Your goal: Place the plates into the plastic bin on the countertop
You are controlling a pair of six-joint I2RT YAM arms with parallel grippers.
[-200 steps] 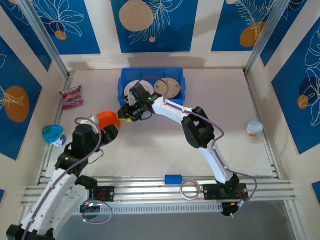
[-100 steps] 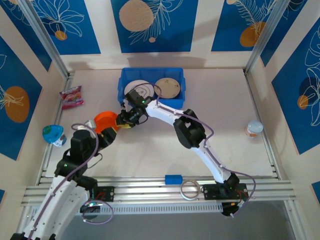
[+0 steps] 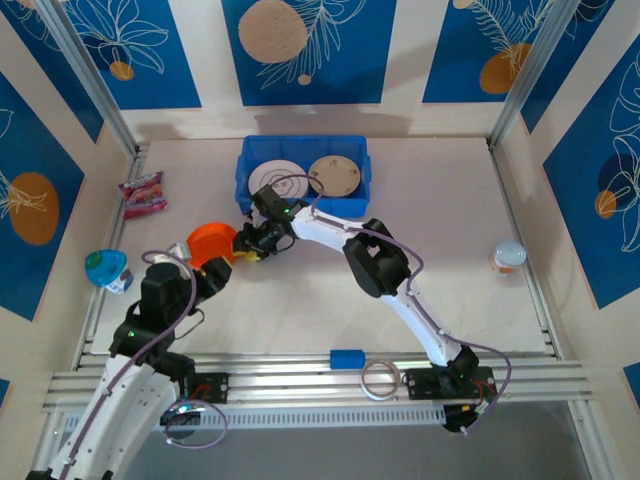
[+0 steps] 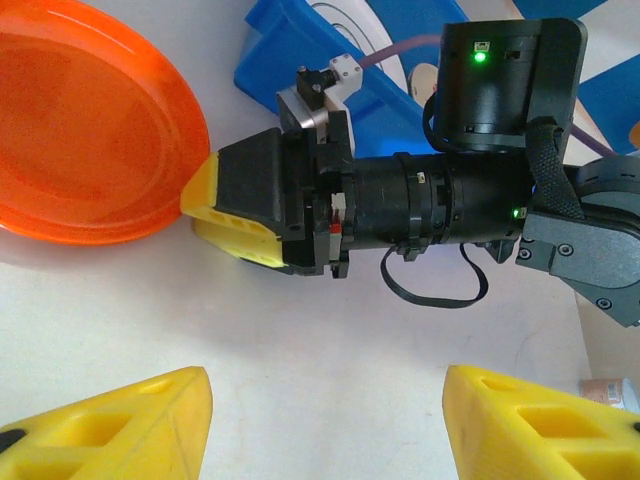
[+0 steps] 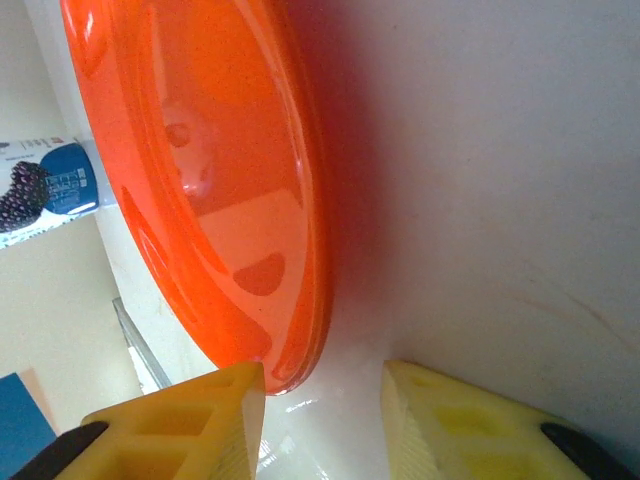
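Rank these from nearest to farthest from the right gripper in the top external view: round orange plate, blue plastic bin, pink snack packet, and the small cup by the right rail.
From the right gripper:
1. Round orange plate, right at the gripper, toward the left arm.
2. Blue rectangular plastic bin, just beyond it toward the back wall.
3. Pink snack packet, far-left side.
4. Small pale-lidded cup, by the right rail.

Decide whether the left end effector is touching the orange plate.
Apart. In the left wrist view the yellow fingers of the left end effector sit low and open, with bare countertop between them and the orange plate.
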